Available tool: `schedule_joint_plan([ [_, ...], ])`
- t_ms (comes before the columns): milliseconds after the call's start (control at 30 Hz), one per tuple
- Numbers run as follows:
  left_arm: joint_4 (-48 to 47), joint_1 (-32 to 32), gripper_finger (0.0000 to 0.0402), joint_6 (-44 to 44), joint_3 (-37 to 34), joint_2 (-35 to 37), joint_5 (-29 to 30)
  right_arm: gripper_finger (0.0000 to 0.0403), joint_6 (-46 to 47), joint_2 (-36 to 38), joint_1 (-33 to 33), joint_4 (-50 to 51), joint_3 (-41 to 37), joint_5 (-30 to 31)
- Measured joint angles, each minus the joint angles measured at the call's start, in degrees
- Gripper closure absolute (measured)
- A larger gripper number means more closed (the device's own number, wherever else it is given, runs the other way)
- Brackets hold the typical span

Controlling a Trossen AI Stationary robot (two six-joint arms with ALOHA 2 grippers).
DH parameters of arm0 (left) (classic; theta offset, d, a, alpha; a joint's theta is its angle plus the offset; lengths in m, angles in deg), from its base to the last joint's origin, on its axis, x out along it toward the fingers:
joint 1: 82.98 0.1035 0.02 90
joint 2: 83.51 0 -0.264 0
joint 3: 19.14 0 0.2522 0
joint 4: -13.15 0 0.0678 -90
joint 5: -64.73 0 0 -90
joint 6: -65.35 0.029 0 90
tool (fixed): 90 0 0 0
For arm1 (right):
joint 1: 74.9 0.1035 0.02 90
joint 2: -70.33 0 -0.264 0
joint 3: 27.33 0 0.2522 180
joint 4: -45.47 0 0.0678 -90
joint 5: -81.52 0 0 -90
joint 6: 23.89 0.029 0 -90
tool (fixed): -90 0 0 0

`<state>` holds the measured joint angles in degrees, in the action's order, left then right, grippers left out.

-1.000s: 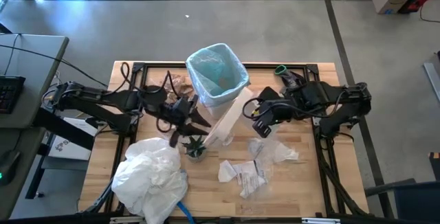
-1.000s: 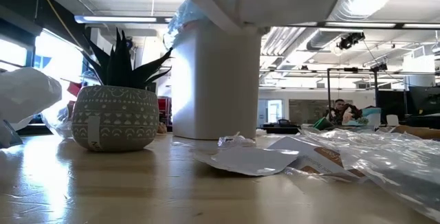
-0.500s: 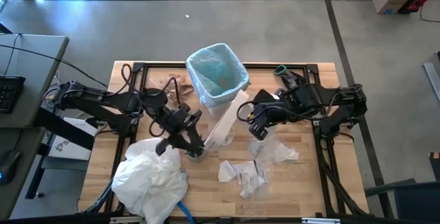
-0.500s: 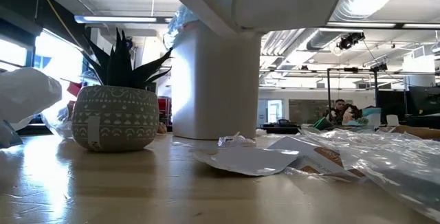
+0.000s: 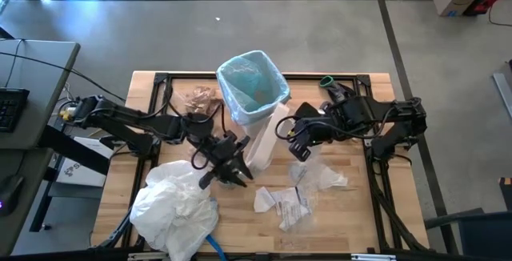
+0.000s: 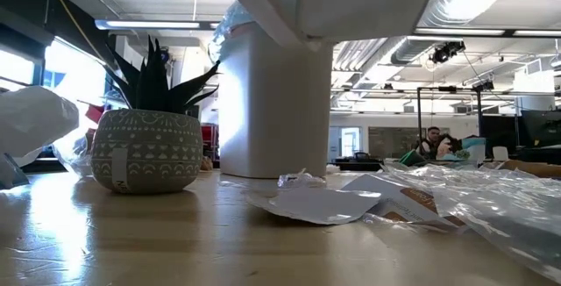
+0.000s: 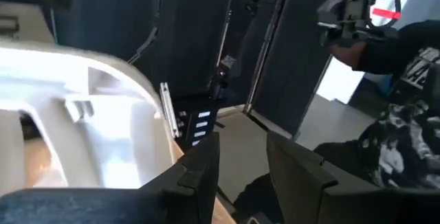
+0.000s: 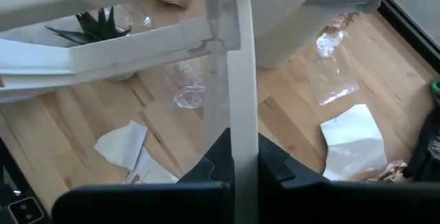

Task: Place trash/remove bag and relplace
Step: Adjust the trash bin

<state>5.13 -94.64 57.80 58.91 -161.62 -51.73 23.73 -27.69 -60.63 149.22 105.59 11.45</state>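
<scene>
Bag (image 5: 254, 81) lines the bin; its white lid (image 5: 264, 137) is clamped edge-on by the right claw (image 5: 286, 130), the left claw (image 5: 234, 170) half-open and empty; the lid is already off.

The potted plant (image 5: 228, 174) is largely covered by the left claw (image 5: 226, 167) in the high view. In the low view the white lid (image 6: 333, 1) is cut off by the top edge, and neither claw is seen there. The base of the white bin (image 5: 254, 115) is hidden behind the lid from above. The crumpled white bag (image 5: 172, 205) is cut by the bottom edge. Whether the left claw grips anything cannot be told.
</scene>
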Motion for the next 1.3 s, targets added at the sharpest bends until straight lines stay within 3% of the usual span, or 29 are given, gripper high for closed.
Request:
schedule_joint_plan([
  [167, -5.74, 0.18, 0.0328, -0.47, 0.56, 0.38, 1.01, 0.0403, -0.11, 0.00, 0.00, 0.10, 0.00, -0.01],
  [267, -12.31, -0.49, 0.0319, -0.63, 0.50, 1.46, 1.92, 0.0403, -0.17, 0.00, -0.01, 0.09, -0.04, -0.04],
  [567, -20.41, -2.35, 0.0188, 2.15, 0.45, 8.33, 14.24, 0.0403, -0.93, 0.09, -0.10, 0.18, -0.04, 0.66],
  [700, -22.64, -2.29, 0.0149, 2.70, 0.45, 10.23, 16.37, 0.0403, -0.75, 0.09, -0.07, 0.16, -0.04, 0.62],
  [1000, -27.89, -3.04, 0.0146, 2.02, 0.45, 13.71, 16.29, 0.0403, -1.79, 0.07, 0.02, -0.15, -0.04, -0.92],
  [1167, -28.70, -3.13, 0.0146, 3.19, 0.45, 14.50, 22.03, 0.0403, -2.58, 0.07, 0.12, -0.09, -0.04, -1.20],
  [1300, -27.15, -1.75, 0.0147, 4.20, 0.45, 12.95, 21.83, 0.0403, -2.52, 0.07, 0.02, -0.02, -0.04, -0.42],
])
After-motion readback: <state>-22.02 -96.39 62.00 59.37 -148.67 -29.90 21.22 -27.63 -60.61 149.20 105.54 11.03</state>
